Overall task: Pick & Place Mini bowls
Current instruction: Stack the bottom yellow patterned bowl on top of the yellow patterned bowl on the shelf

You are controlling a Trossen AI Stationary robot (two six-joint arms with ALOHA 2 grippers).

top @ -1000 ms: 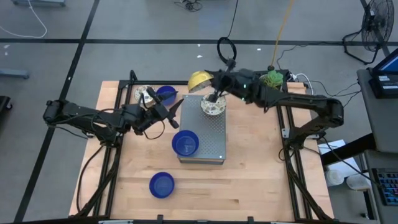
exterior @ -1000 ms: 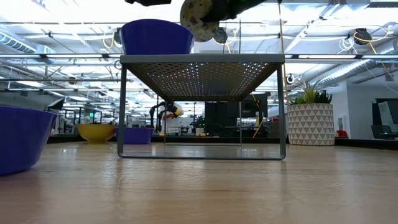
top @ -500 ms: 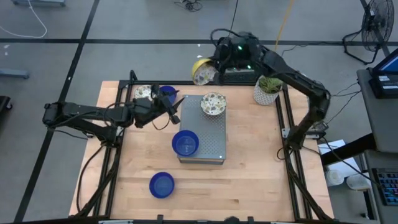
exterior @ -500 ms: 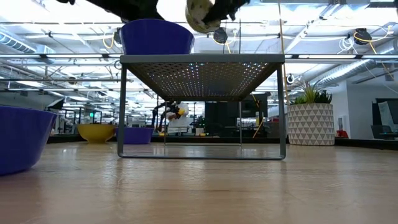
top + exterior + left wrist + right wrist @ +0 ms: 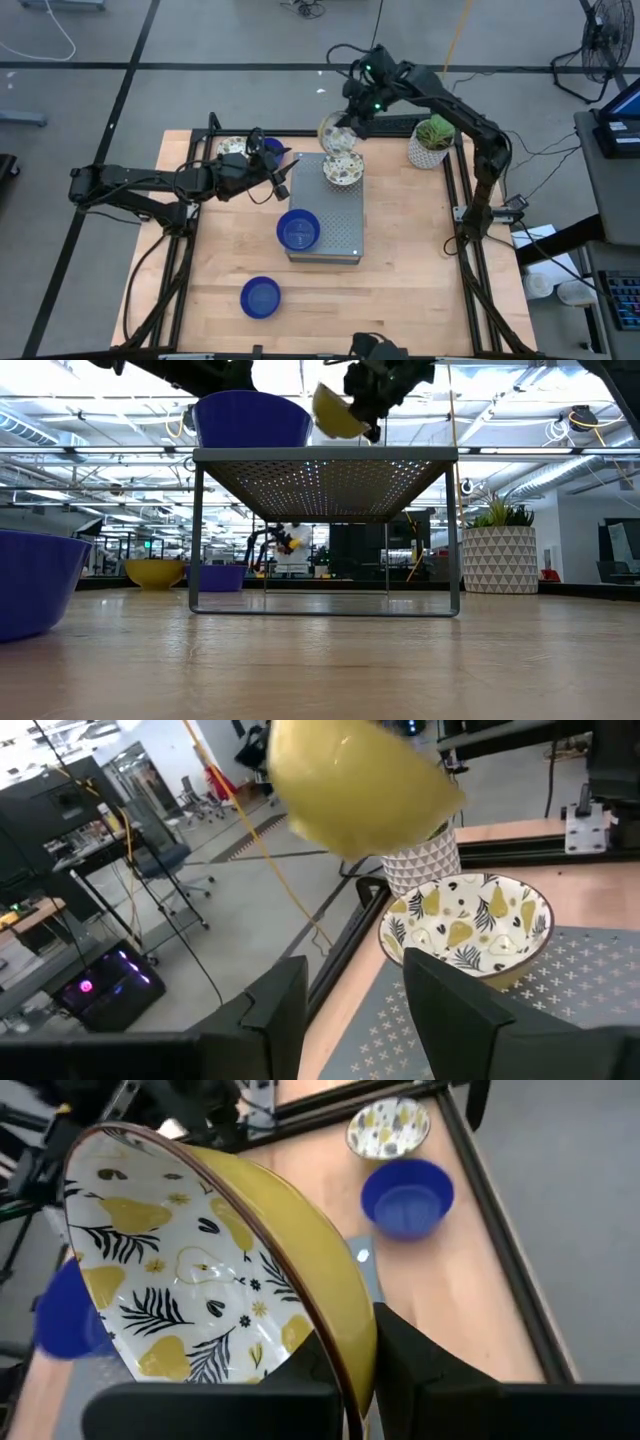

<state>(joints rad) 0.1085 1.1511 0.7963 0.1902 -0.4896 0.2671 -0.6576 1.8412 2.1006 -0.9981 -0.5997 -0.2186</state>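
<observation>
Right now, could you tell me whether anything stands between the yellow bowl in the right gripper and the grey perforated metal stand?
Nothing visible does, though a cream pear-patterned bowl already sits on the stand beside the held bowl.

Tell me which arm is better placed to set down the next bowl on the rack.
Right: its gripper already grips a yellow patterned bowl above the rack's back edge. The left gripper is open and empty.
</observation>
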